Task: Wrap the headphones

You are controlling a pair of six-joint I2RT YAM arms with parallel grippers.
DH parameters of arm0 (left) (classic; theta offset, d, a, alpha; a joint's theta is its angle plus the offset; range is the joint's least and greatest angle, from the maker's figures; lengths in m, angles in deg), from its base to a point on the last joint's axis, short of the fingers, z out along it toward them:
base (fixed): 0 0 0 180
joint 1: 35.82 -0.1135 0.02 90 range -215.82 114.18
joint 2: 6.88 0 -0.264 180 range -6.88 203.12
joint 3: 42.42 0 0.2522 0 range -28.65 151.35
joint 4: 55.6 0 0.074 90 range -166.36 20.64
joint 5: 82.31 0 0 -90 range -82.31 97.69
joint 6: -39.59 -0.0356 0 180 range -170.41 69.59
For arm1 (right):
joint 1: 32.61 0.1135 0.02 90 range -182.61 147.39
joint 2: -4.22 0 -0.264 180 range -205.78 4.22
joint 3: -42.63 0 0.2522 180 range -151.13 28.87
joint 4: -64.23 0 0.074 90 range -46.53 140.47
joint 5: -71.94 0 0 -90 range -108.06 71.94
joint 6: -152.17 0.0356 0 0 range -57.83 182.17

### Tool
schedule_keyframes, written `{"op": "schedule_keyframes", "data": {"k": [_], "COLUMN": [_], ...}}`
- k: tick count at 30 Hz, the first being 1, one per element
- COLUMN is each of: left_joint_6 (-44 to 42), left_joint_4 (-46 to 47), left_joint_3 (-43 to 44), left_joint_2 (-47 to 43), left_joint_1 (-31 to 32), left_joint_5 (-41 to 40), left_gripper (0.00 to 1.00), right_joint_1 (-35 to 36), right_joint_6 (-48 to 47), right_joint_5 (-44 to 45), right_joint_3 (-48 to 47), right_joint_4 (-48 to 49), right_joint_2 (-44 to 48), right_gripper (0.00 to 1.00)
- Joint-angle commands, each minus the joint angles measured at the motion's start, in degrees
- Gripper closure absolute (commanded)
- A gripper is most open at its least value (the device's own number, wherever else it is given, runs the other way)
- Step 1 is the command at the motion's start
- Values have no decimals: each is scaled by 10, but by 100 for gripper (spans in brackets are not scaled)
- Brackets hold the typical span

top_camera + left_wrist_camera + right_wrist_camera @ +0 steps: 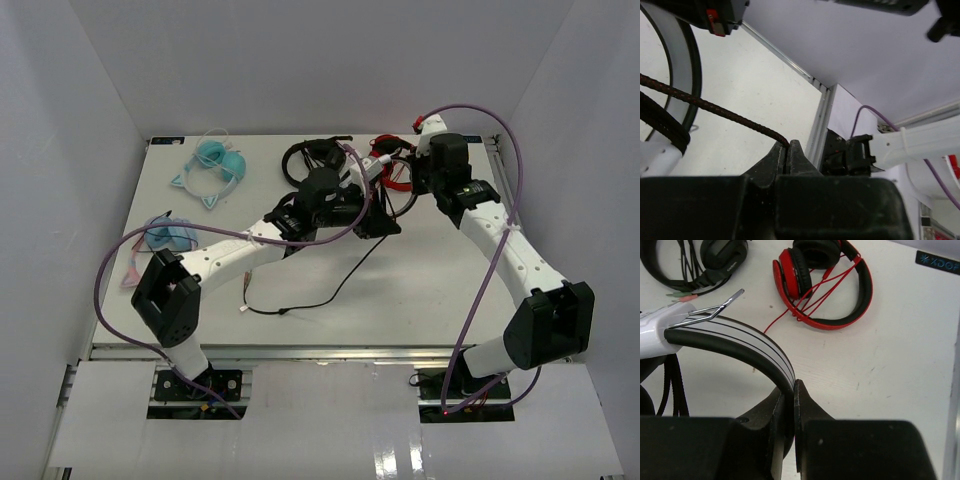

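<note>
The white headphones (747, 347) hang between my two arms above the middle of the table; in the top view a white part (368, 170) shows behind the left arm, and the curved headband runs to the right gripper. My right gripper (792, 390) is shut on the white, black-lined headband, and it sits at the back right in the top view (420, 185). My left gripper (786, 149) is shut on the thin black braided cable (715, 107); it sits at mid-table in the top view (380, 226). The rest of the cable (330, 290) trails down to the table, its plug end lying near the front left.
A red-and-black pair (825, 285) lies on the table behind the right gripper, also seen in the top view (398, 168). An all-black pair (308, 155) lies at the back centre. A teal cat-ear pair (215, 165) and a blue-pink pair (165, 236) lie at the left.
</note>
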Motion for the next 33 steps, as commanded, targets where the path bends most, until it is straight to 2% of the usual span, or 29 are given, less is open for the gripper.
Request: {"op": "schedule_keyframes", "data": {"k": [1,2,6,8,12,18,21,27,29,33], "left_joint_6": [-52,-64,-135,-190,-278,-341,-371,-426,-431,-451], "left_joint_4": [-10,-13,-20,-23,-20,68,124,181,190,254], "left_joint_3": [3,1,-8,-17,-91,-304,-382,-433,-434,-453], "left_joint_2": [24,28,22,-4,-59,-151,-168,-122,-104,-79], "left_joint_1": [45,53,95,114,152,165,165,165,165,164], "left_joint_5": [-34,-49,-119,-154,-206,-252,-281,-294,-305,-366], "left_gripper": [90,78,52,48,43,30,26,23,23,21], "right_joint_1": [-15,-17,-22,-24,-30,-39,-45,-70,-75,-83], "right_joint_6": [124,127,127,124,113,77,49,-17,-22,-26], "right_joint_5": [-35,-41,-52,-52,-62,-114,-181,-391,-425,-435], "right_joint_3": [-42,-40,-33,-31,-39,-65,-63,-44,-43,-37], "right_joint_4": [25,25,25,23,17,-5,-13,-12,-12,-12], "right_joint_2": [22,27,49,60,77,98,105,128,129,133], "right_gripper": [92,92,92,92,92,92,92,92,92,92]}}
